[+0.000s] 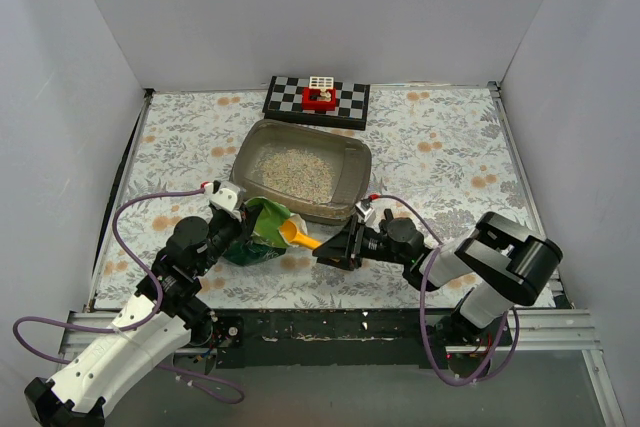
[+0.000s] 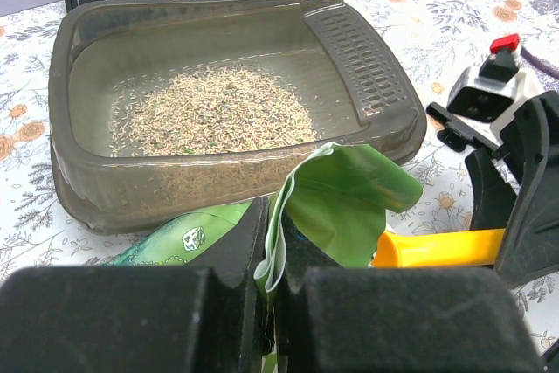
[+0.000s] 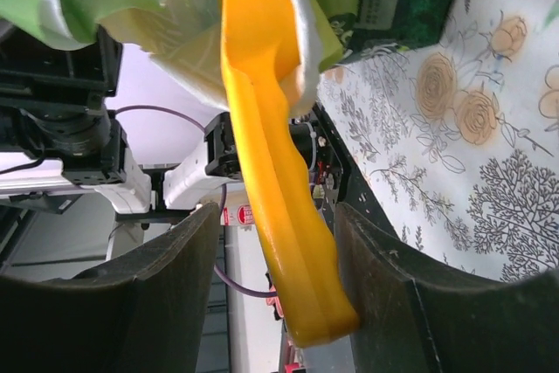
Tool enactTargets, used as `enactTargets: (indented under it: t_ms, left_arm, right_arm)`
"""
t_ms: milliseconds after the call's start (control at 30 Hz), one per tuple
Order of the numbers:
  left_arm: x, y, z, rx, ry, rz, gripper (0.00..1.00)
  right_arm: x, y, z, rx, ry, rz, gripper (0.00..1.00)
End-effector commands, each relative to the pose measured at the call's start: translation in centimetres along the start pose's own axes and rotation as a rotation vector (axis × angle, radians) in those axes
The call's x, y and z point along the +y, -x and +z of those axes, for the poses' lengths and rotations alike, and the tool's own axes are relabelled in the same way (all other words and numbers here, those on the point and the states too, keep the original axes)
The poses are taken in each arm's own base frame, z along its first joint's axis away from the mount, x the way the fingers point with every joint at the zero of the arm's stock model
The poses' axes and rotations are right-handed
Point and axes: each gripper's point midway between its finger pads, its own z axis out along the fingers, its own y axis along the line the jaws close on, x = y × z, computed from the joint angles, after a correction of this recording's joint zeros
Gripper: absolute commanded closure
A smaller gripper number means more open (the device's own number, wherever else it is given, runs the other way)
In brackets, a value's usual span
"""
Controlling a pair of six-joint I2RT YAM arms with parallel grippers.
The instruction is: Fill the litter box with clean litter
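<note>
The litter box [image 1: 305, 124] sits mid-surface [image 1: 450, 177], its far rim just short of the checkered board [image 1: 290, 97]. Clean litter [image 1: 295, 175] patches its floor. At its near wall the left jaws pinch the green bag [image 1: 262, 232] by its edge. The right jaws stand apart astride the yellow scoop [image 1: 298, 237] handle. The surface spreads wide on both sides.

The litter box [image 1: 358, 159] is grey-brown, the bag [image 1: 255, 237] green.
</note>
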Motion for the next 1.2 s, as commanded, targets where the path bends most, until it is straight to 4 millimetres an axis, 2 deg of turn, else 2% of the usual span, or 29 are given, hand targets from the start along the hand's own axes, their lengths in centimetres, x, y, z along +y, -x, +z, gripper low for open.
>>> enactTargets:
  t_ms: [0,300,500,833,1167]
  left_arm:
    - [-0.8,0.7,0.1,-0.031,-0.043,-0.006,1.0]
    - [-0.9,0.8,0.1,-0.034,-0.048,-0.008,1.0]
    - [-0.9,0.7,0.1,-0.032,-0.049,-0.007,1.0]
    - [-1.0,0.7,0.1,-0.031,-0.05,-0.007,1.0]
    - [-1.0,0.6,0.1,-0.028,-0.052,-0.007,1.0]
  right_arm:
    - [4.5,0.7,0.4,-0.066,0.193,-0.035,0.37]
    - [4.8,1.6,0.4,-0.139,0.216,-0.064,0.37]
    - [5.3,2.1,0.3,-0.167,0.263,-0.078,0.44]
    - [6.4,2.9,-0.1,-0.216,0.293,-0.126,0.43]
    - [8.3,3.8,-0.2,-0.239,0.32,-0.198,0.41]
